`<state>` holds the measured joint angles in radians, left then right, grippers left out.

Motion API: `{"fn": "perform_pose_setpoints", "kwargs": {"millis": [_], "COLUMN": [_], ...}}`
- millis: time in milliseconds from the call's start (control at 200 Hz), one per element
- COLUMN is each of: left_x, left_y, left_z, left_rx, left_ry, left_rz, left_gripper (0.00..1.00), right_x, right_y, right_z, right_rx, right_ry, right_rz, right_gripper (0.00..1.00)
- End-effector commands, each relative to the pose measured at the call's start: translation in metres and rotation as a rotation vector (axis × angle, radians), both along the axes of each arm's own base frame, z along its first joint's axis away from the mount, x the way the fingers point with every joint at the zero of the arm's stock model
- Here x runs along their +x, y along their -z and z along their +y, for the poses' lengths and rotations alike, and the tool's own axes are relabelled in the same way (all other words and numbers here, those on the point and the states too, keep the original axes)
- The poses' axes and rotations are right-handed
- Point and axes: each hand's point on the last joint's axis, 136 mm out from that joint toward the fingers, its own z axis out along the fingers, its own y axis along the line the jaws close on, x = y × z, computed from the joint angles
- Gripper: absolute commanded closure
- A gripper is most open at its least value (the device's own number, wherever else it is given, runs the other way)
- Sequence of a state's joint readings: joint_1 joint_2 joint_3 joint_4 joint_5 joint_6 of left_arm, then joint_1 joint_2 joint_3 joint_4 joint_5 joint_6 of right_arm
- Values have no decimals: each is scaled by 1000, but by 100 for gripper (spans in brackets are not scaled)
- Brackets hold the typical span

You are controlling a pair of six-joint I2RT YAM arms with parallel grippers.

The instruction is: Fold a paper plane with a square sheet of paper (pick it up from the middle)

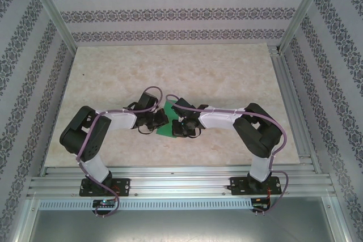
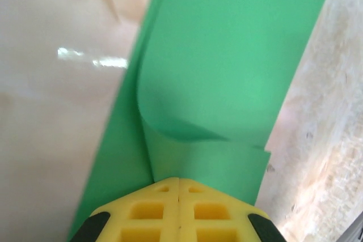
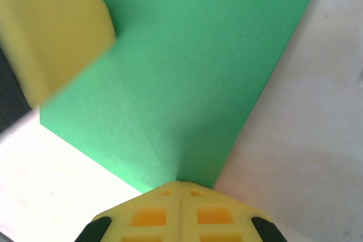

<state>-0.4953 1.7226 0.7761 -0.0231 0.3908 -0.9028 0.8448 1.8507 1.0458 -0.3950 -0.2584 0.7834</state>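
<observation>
Right gripper (image 3: 180, 188) closed, tip touching square sheet of paper (image 3: 187, 72) edge.

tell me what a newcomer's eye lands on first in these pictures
The bright green paper stands out at the middle of the pale table. In the left wrist view, one flap of it curls over toward the left gripper, whose yellow fingers are shut. The right gripper, also shut, sits at the sheet's near edge.
</observation>
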Motion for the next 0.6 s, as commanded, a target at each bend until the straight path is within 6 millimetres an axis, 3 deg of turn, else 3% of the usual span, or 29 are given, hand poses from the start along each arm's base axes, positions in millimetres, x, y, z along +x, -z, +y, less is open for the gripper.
{"fn": "perform_pose_setpoints", "kwargs": {"millis": [0,415,594], "left_x": [19,55,64], "left_y": [7,6,-7], "left_z": [16,44,48], "left_rx": [52,118,113], "left_ry": [-20,-54,-42], "left_rz": [-28,-56,-88], "left_gripper": [96,95,95], "right_x": [-36,-36,-34], "right_y": [58,57,55], "right_z": [-59,-60,-56], "right_rx": [-288,-287,-273], "right_ry": [-13,-6,-6], "right_rz": [111,110,101], "right_gripper": [100,99,99]}}
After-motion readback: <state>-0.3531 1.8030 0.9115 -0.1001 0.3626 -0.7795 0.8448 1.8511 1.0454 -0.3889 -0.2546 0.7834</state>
